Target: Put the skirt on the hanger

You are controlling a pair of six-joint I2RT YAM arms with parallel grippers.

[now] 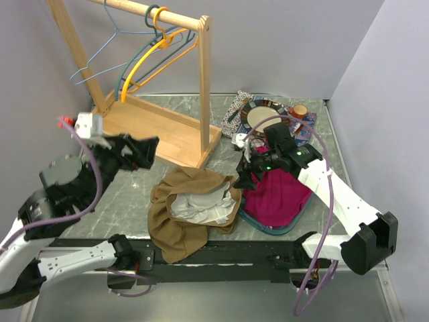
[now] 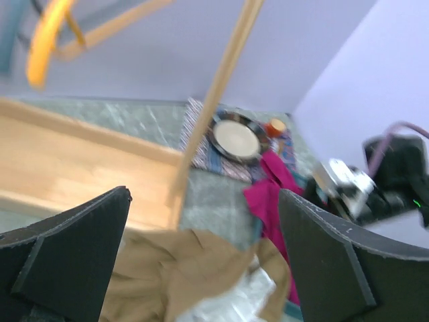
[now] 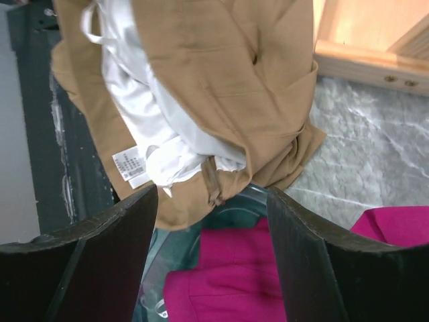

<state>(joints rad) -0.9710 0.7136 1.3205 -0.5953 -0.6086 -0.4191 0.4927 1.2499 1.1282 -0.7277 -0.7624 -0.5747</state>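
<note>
The tan skirt [image 1: 191,211] with its white lining showing lies crumpled on the table between the two arms. It also shows as the skirt [image 2: 181,275] in the left wrist view and the skirt [image 3: 221,74] in the right wrist view. A yellow hanger [image 1: 151,57] hangs on the wooden rack [image 1: 167,127] with a teal and a blue wire hanger. My left gripper [image 1: 144,153] hovers open over the rack's base, up and left of the skirt, holding nothing. My right gripper [image 1: 244,176] stands open just right of the skirt, nothing between its fingers [image 3: 100,255].
A teal bin [image 3: 174,241] holding magenta cloth [image 1: 278,194] sits right of the skirt, under the right gripper. A plate [image 1: 261,114] on patterned cloth lies at the back right. The rack's upright post [image 2: 221,87] stands near the left gripper. Walls close both sides.
</note>
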